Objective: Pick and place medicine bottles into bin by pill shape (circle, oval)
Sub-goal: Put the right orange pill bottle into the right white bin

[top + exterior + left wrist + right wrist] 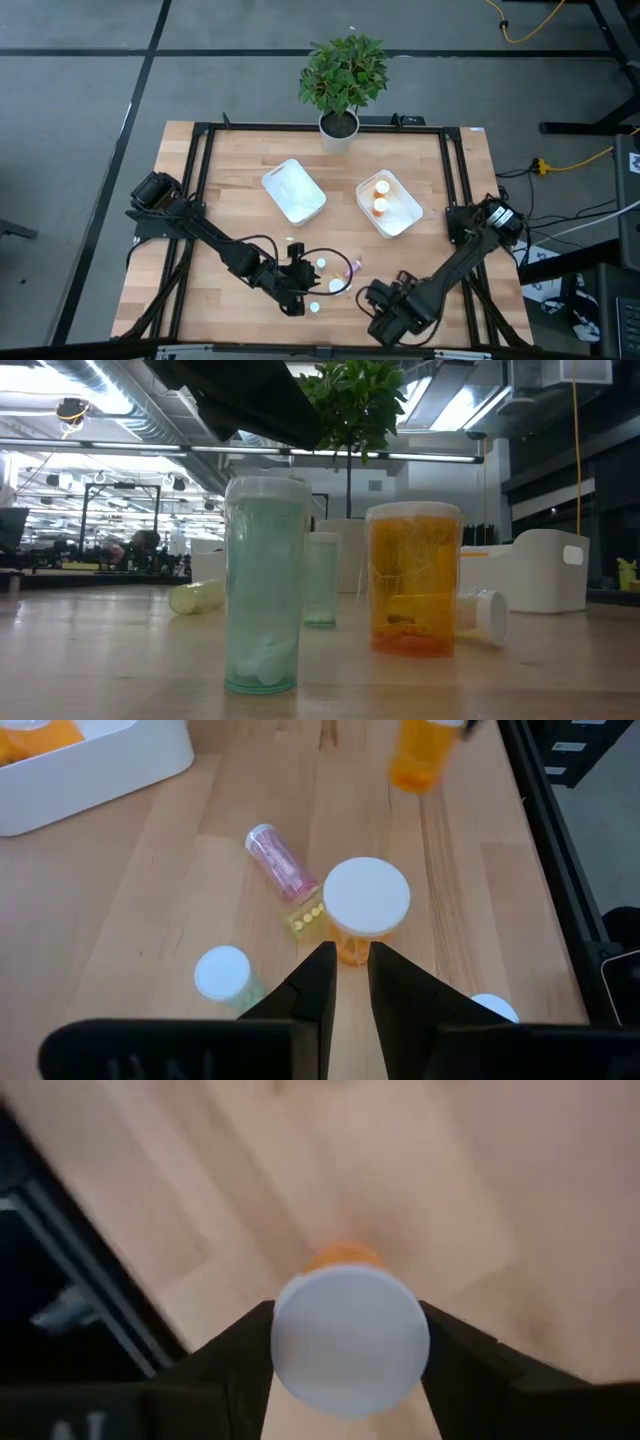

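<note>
Grasp step: right gripper [348, 1342] pinching an orange bottle [345, 1335] by its cap, left gripper [347, 982] pressed together, idle; next, likely lift toward a bin [389, 205].

A wooden table [230, 215] is carrying two white bins [293, 190], a potted plant [340, 125], and several small medicine bottles [322, 264] near its front edge.

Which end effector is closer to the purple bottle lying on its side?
Left. The left end effector sits just beside the purple bottle; the right end effector is farther off, near the table's front edge.
</note>
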Controlling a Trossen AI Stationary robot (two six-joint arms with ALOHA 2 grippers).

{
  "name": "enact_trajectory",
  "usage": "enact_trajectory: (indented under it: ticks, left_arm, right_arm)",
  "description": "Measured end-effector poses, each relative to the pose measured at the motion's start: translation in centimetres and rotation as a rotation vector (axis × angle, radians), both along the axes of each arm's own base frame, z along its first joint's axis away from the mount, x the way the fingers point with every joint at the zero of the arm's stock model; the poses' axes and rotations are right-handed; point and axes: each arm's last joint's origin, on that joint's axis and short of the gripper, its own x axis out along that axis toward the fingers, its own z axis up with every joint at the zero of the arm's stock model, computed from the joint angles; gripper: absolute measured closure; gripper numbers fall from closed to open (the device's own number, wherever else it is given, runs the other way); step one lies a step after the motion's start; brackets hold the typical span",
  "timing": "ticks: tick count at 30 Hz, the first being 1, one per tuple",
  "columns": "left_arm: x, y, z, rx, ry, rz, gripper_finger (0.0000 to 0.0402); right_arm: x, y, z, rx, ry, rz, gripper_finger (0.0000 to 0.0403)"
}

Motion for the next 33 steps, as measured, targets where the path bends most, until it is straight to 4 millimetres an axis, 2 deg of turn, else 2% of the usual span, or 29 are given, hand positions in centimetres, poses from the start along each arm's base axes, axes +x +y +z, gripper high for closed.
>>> enact_trajectory:
  ticks: [4, 8, 12, 14, 17, 20, 23, 27, 33]
  left_arm:
    - [0.0, 0.0, 0.0, 0.000, 0.000, 0.000, 0.0347]
    - [0.0, 0.0, 0.0, 0.000, 0.000, 0.000, 0.0347]
    - [0.0, 0.0, 0.0, -0.001, -0.001, 0.001, 0.0347]
    - [0.0, 0.0, 0.0, -0.002, -0.001, -0.001, 0.0347]
    - [0.0, -0.1, 0.0, -0.005, 0.002, -0.006, 0.0347]
    - [-0.1, -0.1, 0.0, 0.001, -0.001, -0.001, 0.0347]
    - [-0.1, -0.1, 0.0, 0.005, -0.005, 0.003, 0.0347]
    - [-0.1, -0.1, 0.0, 0.008, -0.006, 0.007, 0.0347]
    - [-0.1, -0.1, 0.0, 0.008, -0.009, 0.008, 0.0347]
  right_arm:
    - [1.1, -2.2, 3.6, -0.153, 0.017, 0.081, 0.0196]
    - [1.6, -5.0, 7.2, -0.351, 0.029, 0.091, 0.0196]
    - [3.1, -7.7, 9.6, -0.419, -0.093, 0.121, 0.0196]
    - [3.2, -9.3, 10.2, -0.484, -0.088, 0.102, 0.0196]
    - [3.3, -11.5, 10.3, -0.508, -0.068, 0.083, 0.0196]
    - [2.3, -13.5, 10.7, -0.508, -0.036, 0.054, 0.0196]
    - [0.4, -14.9, 10.0, -0.477, 0.016, 0.030, 0.0196]
    - [-3.4, -17.1, 9.1, -0.445, 0.015, -0.078, 0.0197]
    - [-6.7, -19.8, 5.5, -0.227, -0.009, -0.213, 0.0197]
